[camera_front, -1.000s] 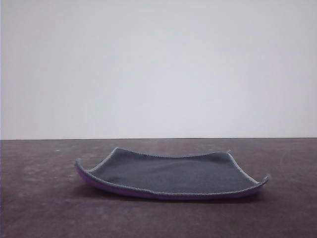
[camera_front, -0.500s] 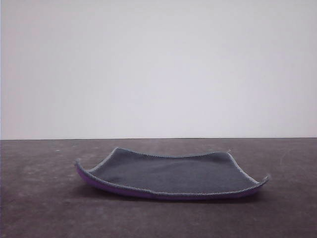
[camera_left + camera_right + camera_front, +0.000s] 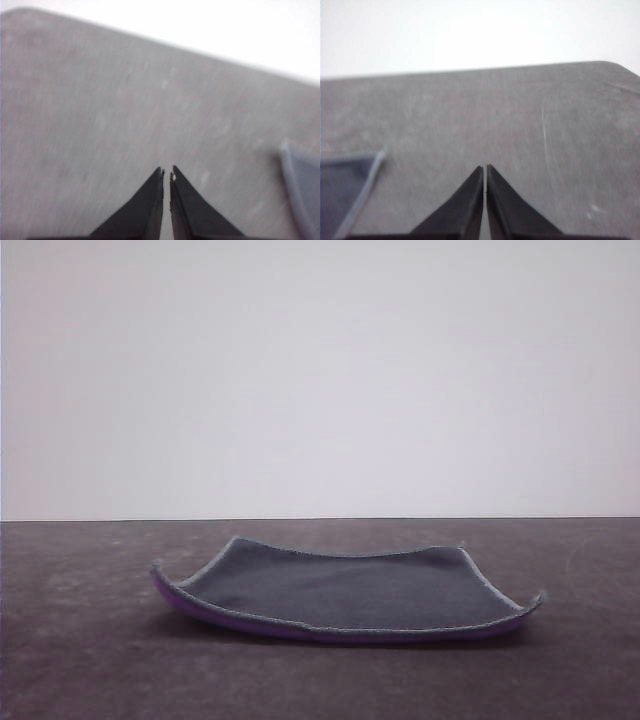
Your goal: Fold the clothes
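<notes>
One cloth (image 3: 345, 595) lies unfolded, grey face up with corners curled, mid-desk (image 3: 80, 660), between the left claw (image 3: 167, 174) and right claw (image 3: 485, 168), both closed and empty; each should open, then pinch a lifted near corner.

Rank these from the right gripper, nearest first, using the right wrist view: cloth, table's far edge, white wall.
1. cloth: its stitched corner lies on the table beside the right gripper, whose jaws are shut.
2. table's far edge: ahead of the jaws, past a stretch of bare tabletop.
3. white wall: behind that edge, farthest.
</notes>
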Available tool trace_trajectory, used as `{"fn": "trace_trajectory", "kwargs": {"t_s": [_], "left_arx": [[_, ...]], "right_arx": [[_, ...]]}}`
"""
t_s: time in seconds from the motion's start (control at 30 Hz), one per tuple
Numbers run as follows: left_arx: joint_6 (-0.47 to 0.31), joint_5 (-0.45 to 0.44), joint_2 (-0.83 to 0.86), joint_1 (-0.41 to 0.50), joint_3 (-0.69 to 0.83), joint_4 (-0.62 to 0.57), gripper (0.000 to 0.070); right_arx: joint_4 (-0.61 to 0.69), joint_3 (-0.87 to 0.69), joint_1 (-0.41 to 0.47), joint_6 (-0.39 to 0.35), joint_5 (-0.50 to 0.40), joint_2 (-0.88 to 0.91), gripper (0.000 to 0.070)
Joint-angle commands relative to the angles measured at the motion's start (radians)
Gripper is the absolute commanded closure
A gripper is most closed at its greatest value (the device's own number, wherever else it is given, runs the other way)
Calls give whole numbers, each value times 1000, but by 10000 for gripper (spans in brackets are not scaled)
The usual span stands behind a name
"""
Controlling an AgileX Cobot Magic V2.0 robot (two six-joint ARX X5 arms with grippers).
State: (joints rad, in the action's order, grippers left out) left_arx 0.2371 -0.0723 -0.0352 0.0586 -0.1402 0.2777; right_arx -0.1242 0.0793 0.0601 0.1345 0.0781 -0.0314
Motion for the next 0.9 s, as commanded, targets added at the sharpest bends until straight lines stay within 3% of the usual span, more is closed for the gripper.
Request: {"fn": "trace_trajectory", "kwargs": {"t_s": [0.0, 0.23, 0.53, 0.67, 0.87], "left_arx": [[62, -3, -20, 0, -80, -33, 684], [62, -16, -272, 0, -318, -30, 684], [25, -242, -754, -2, -594, -30, 684], [8, -327, -920, -29, -672, -31, 684], [-45, -333, -1083, -98, -719, -32, 684]], "right_arx": [[18, 61, 0, 86, 12, -26, 695], [-16, 318, -5, 91, 96, -269, 696], [-153, 671, -6, 1, 259, -706, 695], [-165, 755, -8, -20, 340, -864, 695], [-161, 802, -48, -37, 393, -1068, 695]]}}
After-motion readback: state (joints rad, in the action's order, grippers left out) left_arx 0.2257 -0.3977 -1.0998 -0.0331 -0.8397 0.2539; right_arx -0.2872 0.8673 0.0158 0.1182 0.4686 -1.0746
